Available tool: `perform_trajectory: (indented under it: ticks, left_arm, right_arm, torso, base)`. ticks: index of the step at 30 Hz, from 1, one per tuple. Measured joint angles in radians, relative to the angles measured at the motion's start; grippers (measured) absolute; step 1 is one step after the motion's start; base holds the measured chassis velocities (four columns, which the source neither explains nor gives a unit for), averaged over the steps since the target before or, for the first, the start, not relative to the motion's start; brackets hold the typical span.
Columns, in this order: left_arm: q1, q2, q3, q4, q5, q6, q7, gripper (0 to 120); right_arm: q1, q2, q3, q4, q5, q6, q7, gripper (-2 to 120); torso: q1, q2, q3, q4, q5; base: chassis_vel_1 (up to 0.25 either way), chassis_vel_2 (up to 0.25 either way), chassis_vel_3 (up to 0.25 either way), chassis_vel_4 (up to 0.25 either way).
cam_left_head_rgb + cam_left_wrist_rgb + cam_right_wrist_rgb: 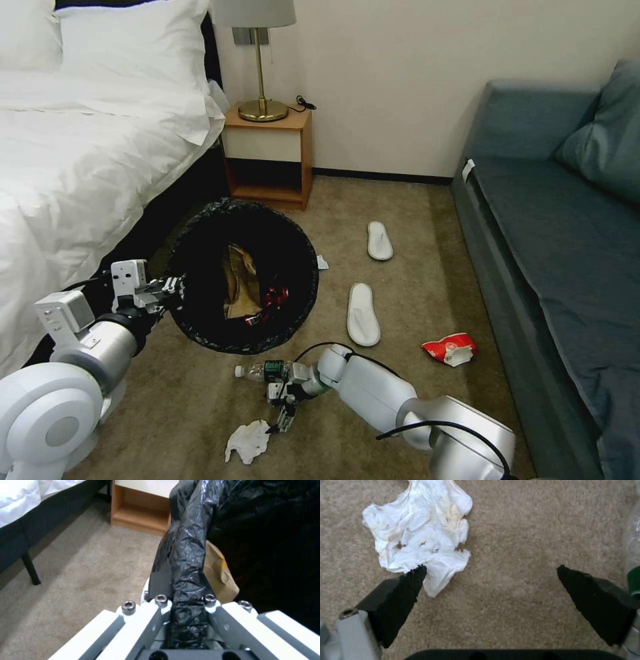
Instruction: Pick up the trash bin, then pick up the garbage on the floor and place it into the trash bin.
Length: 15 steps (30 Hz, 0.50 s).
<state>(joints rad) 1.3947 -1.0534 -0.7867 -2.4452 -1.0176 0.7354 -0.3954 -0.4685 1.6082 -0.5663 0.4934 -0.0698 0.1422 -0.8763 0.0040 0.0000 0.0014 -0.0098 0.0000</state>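
Left gripper [175, 288] is clamped on the bag-covered rim of the trash bin [200, 320], and in the left wrist view we see the crinkled black liner pinched between its closed fingers [160, 580]. We hold the bin tilted beside the bed [73, 167], its mouth open toward us, with a brown paper bag [240, 283] and a red wrapper [272, 298] already inside.

Farther right, our right gripper [283, 417] hangs low over the carpet [413, 267] with its jaws spread wide and nothing between them. A crumpled tissue [247, 441] lies at one fingertip, partly outside the gap, and the clear bottle [261, 371] lies just beside the wrist.

We judge the bin pickup done and the collecting underway, with the tissue as the likely current target. The next move probably calls for shifting the open jaws over the tissue, lowering to the carpet and closing.

Still on the floor are 2 white slippers [363, 313], a small scrap [323, 263] by the bin, and a red snack bag [450, 348] near the sofa [547, 220]. The bottle sits close enough to be nudged.
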Motion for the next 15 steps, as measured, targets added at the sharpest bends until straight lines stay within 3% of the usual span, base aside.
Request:
perform_trajectory:
  ticks: [15]
  left_arm:
    - [0.009,-0.005,0.0,-0.003,0.002,0.0,-0.001,3]
  right_arm:
    - [-0.011,0.0,-0.034,0.009,0.053,0.016,-0.034,100]
  torso:
    - [0.0,0.0,0.0,0.0,0.0]
  base:
    - [0.0,0.0,0.0,0.0]
